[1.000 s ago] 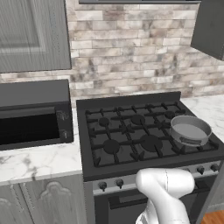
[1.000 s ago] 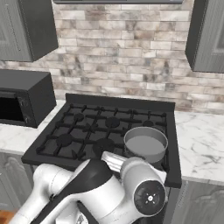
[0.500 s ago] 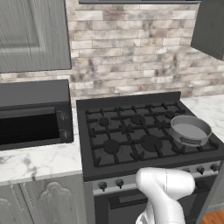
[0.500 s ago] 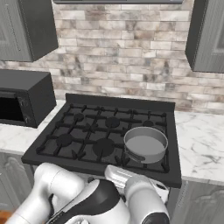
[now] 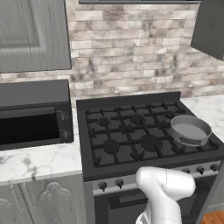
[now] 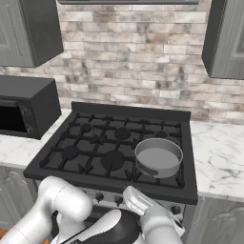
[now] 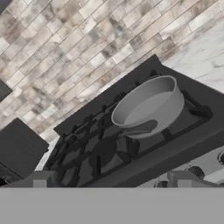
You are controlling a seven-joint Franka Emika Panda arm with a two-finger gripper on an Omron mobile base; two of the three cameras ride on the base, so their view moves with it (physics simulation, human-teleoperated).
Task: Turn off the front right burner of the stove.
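Note:
The black stove [image 5: 131, 135] [image 6: 95, 152] [image 7: 87, 153] stands in the middle of the counter, with cast-iron grates and a row of small dark knobs [image 5: 201, 169] [image 6: 176, 208] [image 7: 197, 172] on its front. A grey pan [image 5: 190, 130] [image 6: 158, 156] [image 7: 148, 105] sits on its right side and covers the front right burner, so no flame can be made out. My gripper [image 7: 112, 181] is open, its two fingertips [image 7: 186, 178] wide apart and holding nothing, low in front of the stove's right half. The white hand [image 6: 145, 205] hangs just before the knob row.
A black microwave [image 5: 30, 118] [image 6: 24, 107] stands on the marble counter [image 5: 30, 164] left of the stove. More counter [image 6: 219, 152] lies to the right. Grey wall cabinets [image 6: 226, 38] hang above, with a brick wall behind.
In the right base view the forearm and hand have swung round and shifted right in front of the stove. The stove, pan and jaws stay as they were.

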